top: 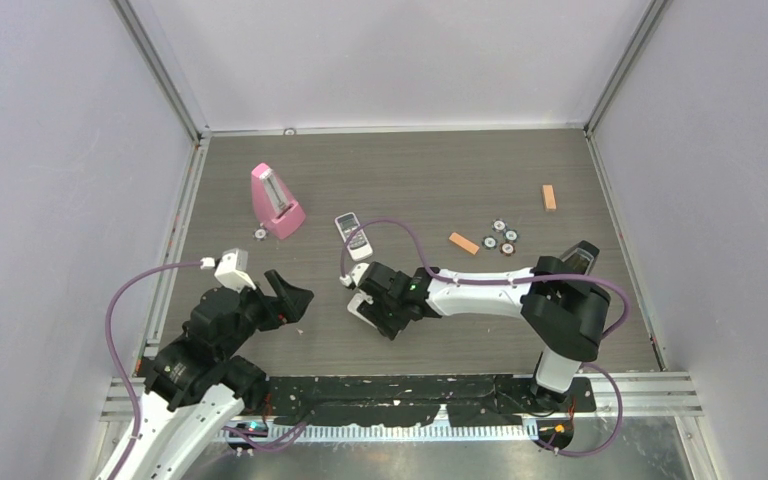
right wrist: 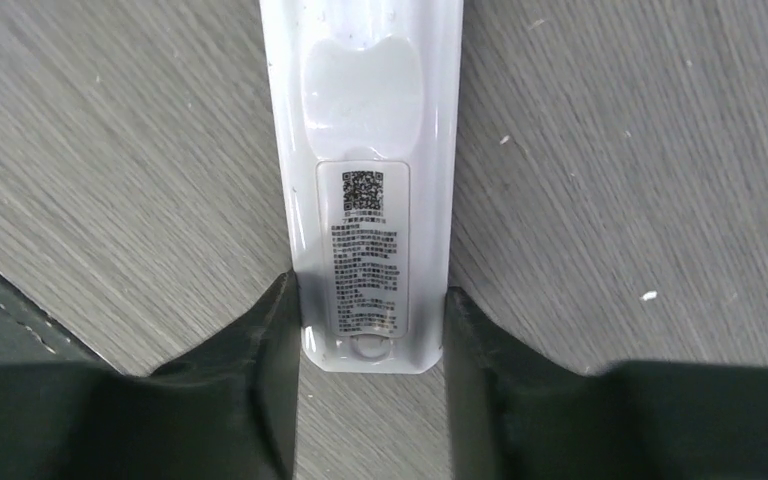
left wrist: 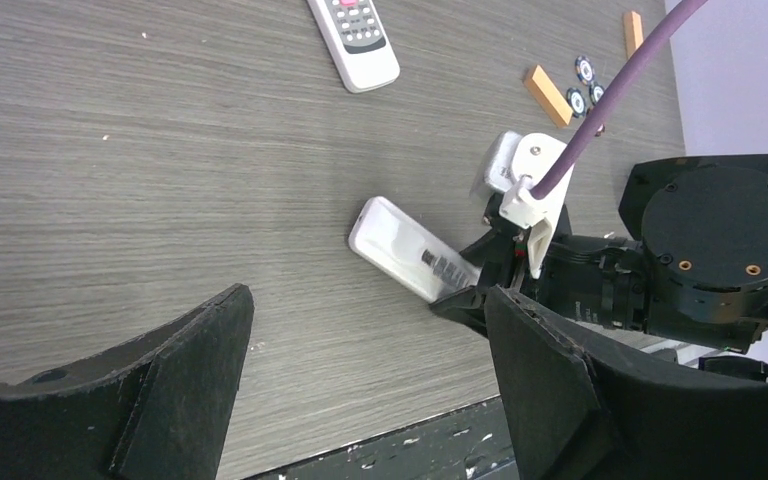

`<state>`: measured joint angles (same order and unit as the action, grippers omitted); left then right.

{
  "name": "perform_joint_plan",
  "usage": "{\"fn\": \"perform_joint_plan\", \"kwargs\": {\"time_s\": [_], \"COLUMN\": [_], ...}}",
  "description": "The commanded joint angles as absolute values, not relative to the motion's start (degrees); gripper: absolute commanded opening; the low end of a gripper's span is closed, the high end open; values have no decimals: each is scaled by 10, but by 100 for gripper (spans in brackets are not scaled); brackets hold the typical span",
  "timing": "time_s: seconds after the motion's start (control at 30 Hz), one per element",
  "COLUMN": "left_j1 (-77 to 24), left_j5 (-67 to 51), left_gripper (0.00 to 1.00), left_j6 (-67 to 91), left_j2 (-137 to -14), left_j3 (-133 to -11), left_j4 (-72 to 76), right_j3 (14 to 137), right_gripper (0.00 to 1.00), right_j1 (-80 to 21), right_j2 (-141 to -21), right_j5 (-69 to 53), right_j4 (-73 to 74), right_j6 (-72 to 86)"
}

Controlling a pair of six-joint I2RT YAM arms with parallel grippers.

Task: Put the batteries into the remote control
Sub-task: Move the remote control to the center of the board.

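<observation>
One table (top: 410,170) holds everything. Two remotes lie on it: one slim white remote (left wrist: 390,240) and one shorter remote (top: 353,236) with buttons. There is one pink metronome (top: 277,200). There are two orange blocks, one (top: 463,243) near the discs and one (top: 549,197) farther back. Four small round discs (top: 500,226) sit in a cluster. A fifth small round piece (top: 259,233), too small to identify, lies just beside the metronome. There are two robot arms, left (top: 200,345) and right (top: 480,293), and each carries one purple cable (top: 390,222).
</observation>
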<state>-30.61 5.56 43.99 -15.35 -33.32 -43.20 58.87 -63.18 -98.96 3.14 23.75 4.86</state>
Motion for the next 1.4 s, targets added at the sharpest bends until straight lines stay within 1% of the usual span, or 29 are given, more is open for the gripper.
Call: {"fn": "perform_joint_plan", "kwargs": {"time_s": [0.0, 0.1, 0.17, 0.27, 0.33, 0.37, 0.57, 0.7, 0.8, 0.87, 0.93, 0.97, 1.0, 1.03, 1.1, 1.17, 1.37], "left_j1": [-304, -304, -303, -303, -304, -304, -304, -304, -304, -304, -304, -304, -304, -303, -304, -304, -304], "left_j5": [64, 61, 62, 74, 86, 89, 61, 27, 39, 53, 57, 59, 62, 65, 68, 68, 68], "left_gripper": [87, 88, 89, 92, 99, 100, 100, 100, 100, 100, 100, 100, 100, 100, 100, 100, 100], "left_j6": [426, 423, 431, 464, 490, 493, 464, 438, 446, 449, 442, 439, 435, 432, 428, 425, 420], "left_j2": [-149, -148, -151, -162, -174, -182, -215, -196, -167, -152, -147, -147, -150, -157, -169, -182, -196], "left_j3": [-360, -370, -378, -395, -413, -422, -446, -418, -403, -404, -411, -417, -423, -431, -447, -458, -494], "left_j4": [-453, -470, -484, -516, -550, -565, -599, -558, -542, -545, -553, -560, -569, -578, -598, -612, -651], "right_j3": [609, 600, 595, 610, 633, 643, 739, 807, 851, 861, 872, 880, 885, 892, 895, 897, 927], "right_gripper": [24, 19, 18, 17, 18, 18, 19, 21, 23, 25, 30, 35, 38, 43, 50, 54, 60], "right_j1": [-622, -592, -568, -531, -507, -493, -452, -440, -433, -432, -430, -430, -429, -429, -429, -428, -427], "right_j2": [-985, -938, -909, -897, -914, -934, -1043, -1108, -1147, -1159, -1171, -1175, -1182, -1187, -1188, -1184, -1186], "right_j5": [107, 111, 116, 132, 146, 151, 148, 155, 160, 163, 166, 169, 170, 166, 164, 161, 157], "right_j4": [223, 207, 190, 169, 164, 162, 136, 151, 172, 180, 192, 197, 208, 213, 221, 226, 269], "right_j6": [76, 113, 139, 173, 185, 191, 189, 185, 189, 192, 196, 198, 203, 206, 209, 213, 208]}}
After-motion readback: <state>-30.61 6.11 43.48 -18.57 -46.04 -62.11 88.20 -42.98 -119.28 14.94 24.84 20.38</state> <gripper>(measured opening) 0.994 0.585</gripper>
